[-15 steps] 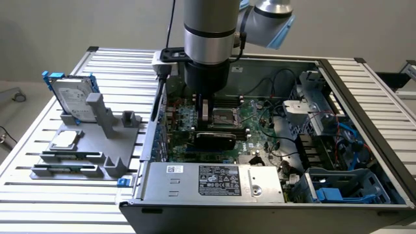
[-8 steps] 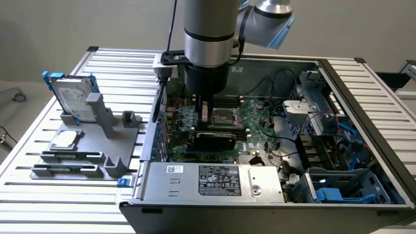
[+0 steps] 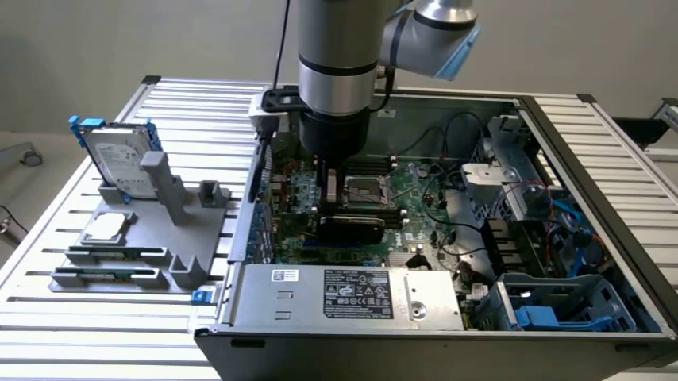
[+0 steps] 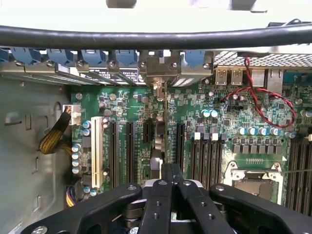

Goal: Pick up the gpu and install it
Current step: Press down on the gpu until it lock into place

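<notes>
My gripper (image 3: pixel 337 205) reaches down into the open computer case (image 3: pixel 593 198), over the green motherboard (image 3: pixel 418 198). Directly under it is the gpu (image 3: pixel 350 228), its glossy black shroud facing the exterior camera just above the board. In the wrist view the black fingers (image 4: pixel 163 187) are pressed together at the gripper (image 4: pixel 170 169). The gpu (image 4: pixel 157 153) shows edge-on as a thin strip running from them toward the case's rear. Its silver bracket (image 4: pixel 158 73) sits among the blue-clipped rear slot covers. The card lines up with the expansion slots (image 4: pixel 146 131). Whether it is seated, I cannot tell.
A grey fixture (image 3: pixel 159 262) on the exterior view's left holds a silver hard drive in a blue frame (image 3: pixel 117 155) and a square CPU chip (image 3: pixel 106 228). The power supply (image 3: pixel 350 295) sits along the case edge nearest the exterior camera. Red-black wires (image 4: pixel 263 102) cross the board near the CPU socket (image 4: pixel 253 180).
</notes>
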Tool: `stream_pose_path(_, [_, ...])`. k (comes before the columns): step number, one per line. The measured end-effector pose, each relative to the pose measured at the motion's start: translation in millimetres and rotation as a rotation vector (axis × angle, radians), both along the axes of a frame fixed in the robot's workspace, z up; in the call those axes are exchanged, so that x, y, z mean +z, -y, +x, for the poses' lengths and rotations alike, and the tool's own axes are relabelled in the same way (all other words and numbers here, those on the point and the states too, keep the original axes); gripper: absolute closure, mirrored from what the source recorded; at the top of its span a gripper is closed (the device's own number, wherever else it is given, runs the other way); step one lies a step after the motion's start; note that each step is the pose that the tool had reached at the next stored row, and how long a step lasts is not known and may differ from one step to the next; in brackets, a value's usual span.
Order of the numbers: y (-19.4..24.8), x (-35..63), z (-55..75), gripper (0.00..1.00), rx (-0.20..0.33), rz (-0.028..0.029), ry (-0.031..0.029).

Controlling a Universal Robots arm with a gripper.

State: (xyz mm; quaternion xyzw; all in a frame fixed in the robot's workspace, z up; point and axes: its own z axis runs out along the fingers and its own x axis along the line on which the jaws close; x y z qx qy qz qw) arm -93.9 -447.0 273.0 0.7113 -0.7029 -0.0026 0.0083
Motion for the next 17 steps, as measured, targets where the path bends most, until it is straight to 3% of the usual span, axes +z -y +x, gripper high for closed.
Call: stream_pose_path(17, [-0.1, -6.4, -0.4, 0.89, 0.0, -0.0038, -0.0003])
